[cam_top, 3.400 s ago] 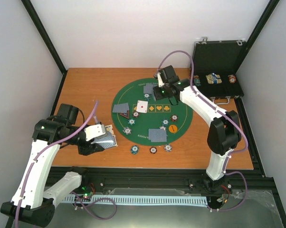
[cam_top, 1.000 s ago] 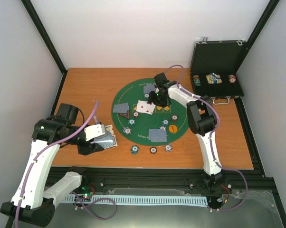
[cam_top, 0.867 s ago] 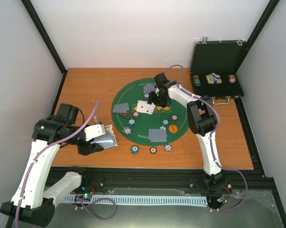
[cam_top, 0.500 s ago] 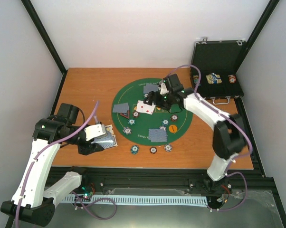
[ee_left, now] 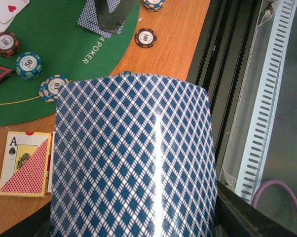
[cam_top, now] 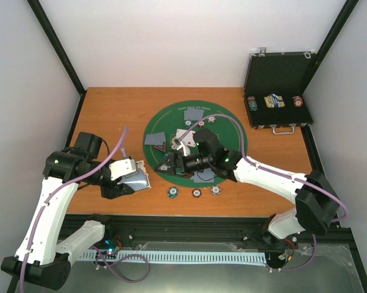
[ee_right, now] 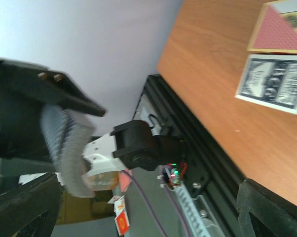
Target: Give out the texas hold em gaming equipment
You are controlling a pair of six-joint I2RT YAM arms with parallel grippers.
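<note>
My left gripper [cam_top: 120, 184] is shut on a deck of blue-diamond-backed playing cards [cam_top: 135, 179], held over the table's near left. The deck [ee_left: 133, 158] fills the left wrist view and hides the fingers. My right gripper [cam_top: 170, 163] hangs over the near left part of the green round mat [cam_top: 232, 131], pointing at the deck. Its fingers [ee_right: 20, 207] stand wide apart with nothing between them, and the deck [ee_right: 64, 148] shows edge-on ahead. Face-up cards [cam_top: 185, 135], face-down cards [cam_top: 154, 139], a black-and-red triangle marker [cam_top: 161, 146] and striped chips [cam_top: 172, 192] lie on and around the mat.
An open black case [cam_top: 278, 91] with chips and cards stands at the back right. Two card boxes [ee_right: 274, 84] lie on the wood below the held deck, one showing an ace of spades [ee_left: 25, 163]. The black frame rail [cam_top: 202, 229] runs along the near edge.
The right arm left a second face-up card at the mat's centre, swung from the far side toward the held deck, and its jaws opened wide. The left arm stayed still.
</note>
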